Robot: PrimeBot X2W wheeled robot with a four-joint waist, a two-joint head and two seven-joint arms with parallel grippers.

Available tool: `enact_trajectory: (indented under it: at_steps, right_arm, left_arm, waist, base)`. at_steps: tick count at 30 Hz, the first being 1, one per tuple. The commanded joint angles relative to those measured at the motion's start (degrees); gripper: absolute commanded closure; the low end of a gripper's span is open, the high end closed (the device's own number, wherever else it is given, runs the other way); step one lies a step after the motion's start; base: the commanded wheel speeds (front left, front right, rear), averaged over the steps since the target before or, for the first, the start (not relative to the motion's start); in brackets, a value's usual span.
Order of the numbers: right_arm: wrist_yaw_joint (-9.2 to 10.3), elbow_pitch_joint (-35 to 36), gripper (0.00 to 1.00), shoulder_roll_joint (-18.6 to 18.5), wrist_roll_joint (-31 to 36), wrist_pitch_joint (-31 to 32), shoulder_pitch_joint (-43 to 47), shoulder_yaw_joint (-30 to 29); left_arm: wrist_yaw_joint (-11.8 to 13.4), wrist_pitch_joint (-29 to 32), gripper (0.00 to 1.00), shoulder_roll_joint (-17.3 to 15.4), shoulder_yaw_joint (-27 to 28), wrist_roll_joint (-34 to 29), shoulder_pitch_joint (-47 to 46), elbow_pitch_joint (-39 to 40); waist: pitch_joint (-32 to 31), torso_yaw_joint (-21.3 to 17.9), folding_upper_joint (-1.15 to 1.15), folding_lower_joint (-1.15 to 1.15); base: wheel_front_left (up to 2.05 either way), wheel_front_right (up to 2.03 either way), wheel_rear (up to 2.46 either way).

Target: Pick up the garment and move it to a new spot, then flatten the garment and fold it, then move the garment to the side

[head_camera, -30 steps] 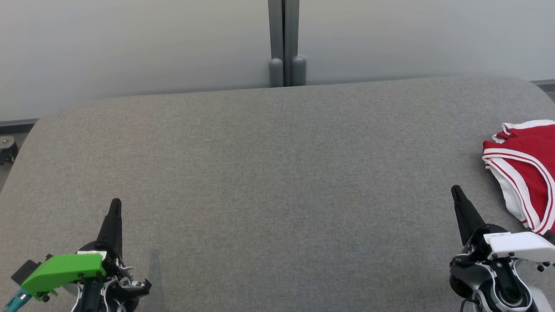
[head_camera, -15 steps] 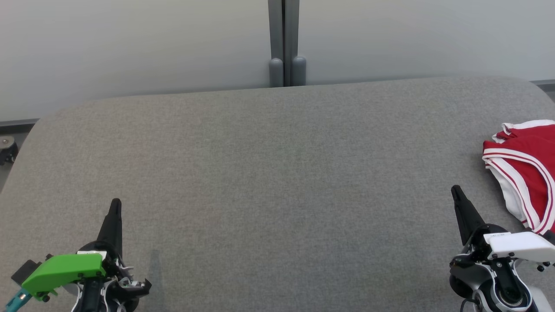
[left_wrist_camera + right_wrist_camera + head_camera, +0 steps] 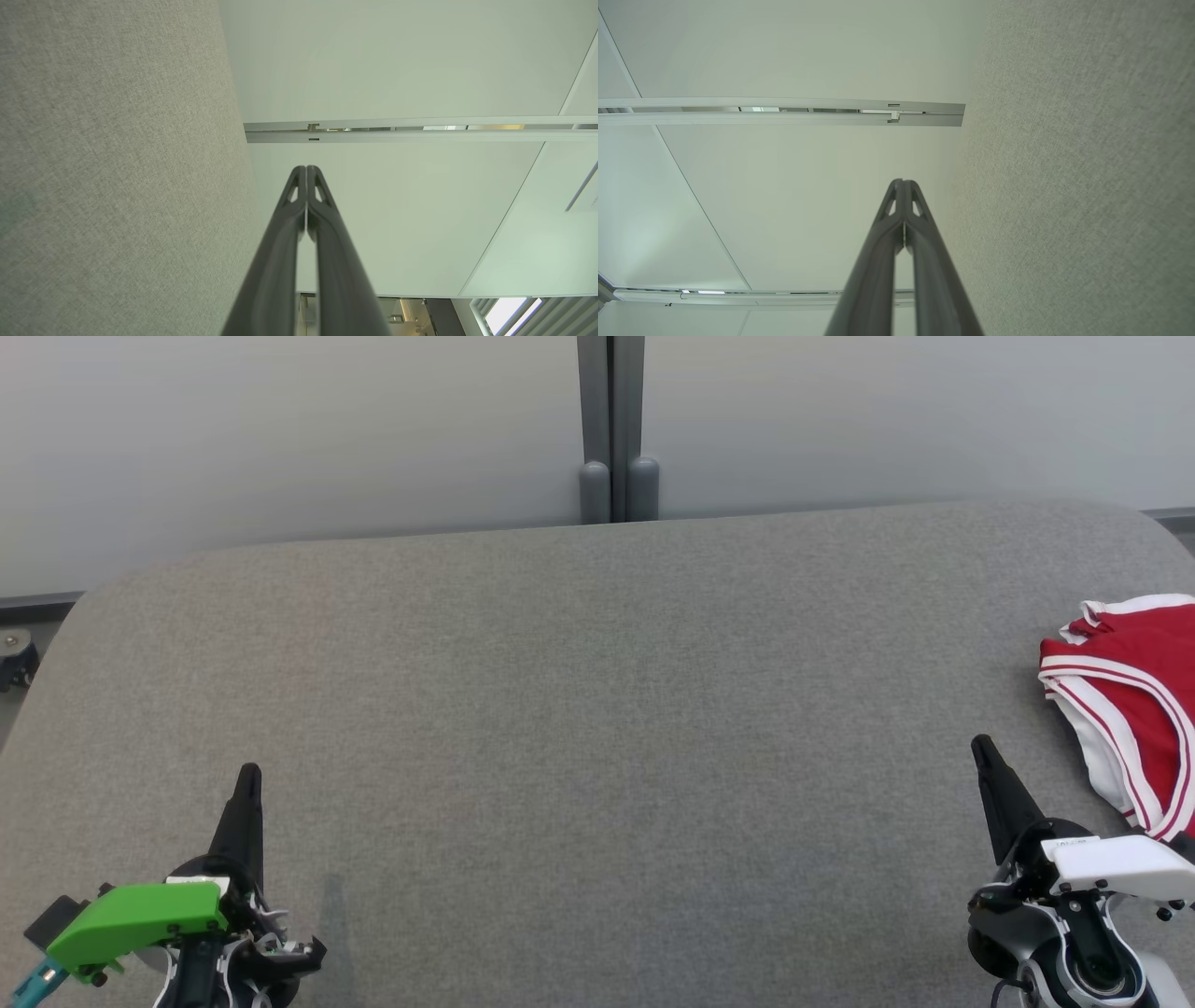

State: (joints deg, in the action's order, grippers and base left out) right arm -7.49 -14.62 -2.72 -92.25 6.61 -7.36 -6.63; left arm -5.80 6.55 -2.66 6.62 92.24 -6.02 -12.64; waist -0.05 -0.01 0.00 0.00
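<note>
Left gripper (image 3: 248,773) (seven o'clock) and right gripper (image 3: 978,743) (five), both pressed together, apparently parked clear of the red-and-white garment (image 3: 1134,705) at three.

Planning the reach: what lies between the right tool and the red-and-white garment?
Head view: a bare stretch of grey fabric-covered table separates the right tool from the crumpled red-and-white garment.
</note>
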Motion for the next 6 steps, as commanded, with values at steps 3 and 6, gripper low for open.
enact_trajectory:
  at_steps: [3, 6]
  right_arm:
    - [0.00, 0.2, 1.00, -0.3, -0.1, 0.2, 0.7, -0.1]
    - [0.00, 0.2, 1.00, -0.3, -0.1, 0.2, 0.7, -0.1]
  left_arm:
    - [-0.2, 0.2, 1.00, -0.4, 0.1, 0.2, -0.8, 0.2]
    - [-0.2, 0.2, 1.00, -0.4, 0.1, 0.2, -0.8, 0.2]
  waist:
    - [0.0, 0.0, 0.00, 0.00]
    - [0.0, 0.0, 0.00, 0.00]
  base:
    - [0.00, 0.00, 0.00]
    - [0.00, 0.00, 0.00]
